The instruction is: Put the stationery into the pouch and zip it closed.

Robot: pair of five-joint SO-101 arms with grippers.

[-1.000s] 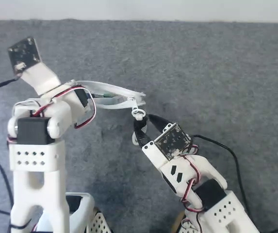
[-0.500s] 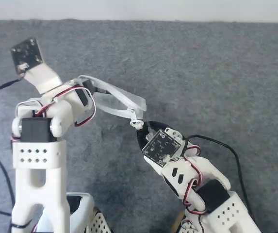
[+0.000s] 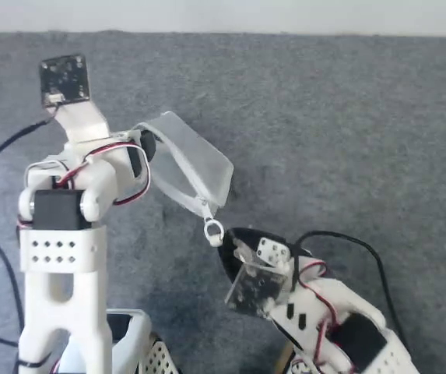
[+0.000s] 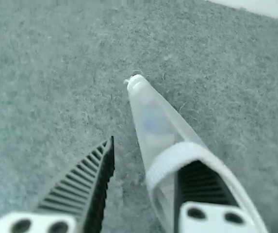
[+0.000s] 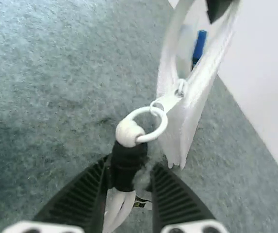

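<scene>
A coarse grey felt-like carpet (image 3: pixel 347 117) covers the whole table, and a plain white wall (image 3: pixel 223 15) rises along its far edge. A translucent, soft plastic pouch (image 3: pixel 187 160) with a white woven zipper band hangs above this carpet, tilted, with one end high and the other low.

At the pouch's high end is the left gripper (image 4: pixel 146 160). Its black ribbed jaws stand apart: one is bare, with carpet showing in the gap, while the other has the pouch's white band looped over it. From there the pouch tapers away to a narrow corner.

At the pouch's low end, a metal slider carries a thin white ring (image 3: pixel 213 231) threaded with a round white bead. Below the bead, the zipper pull (image 5: pixel 126 155) is a black cylindrical sleeve with white cord strands coming out of it. The right gripper (image 5: pixel 128 167) has its ribbed jaws pressed together on that black sleeve, just below the pouch.

Inside the pouch, seen through the gap between the zipper bands, is a blue stationery piece (image 5: pixel 200 43), slim and upright; its exact kind cannot be told.
</scene>
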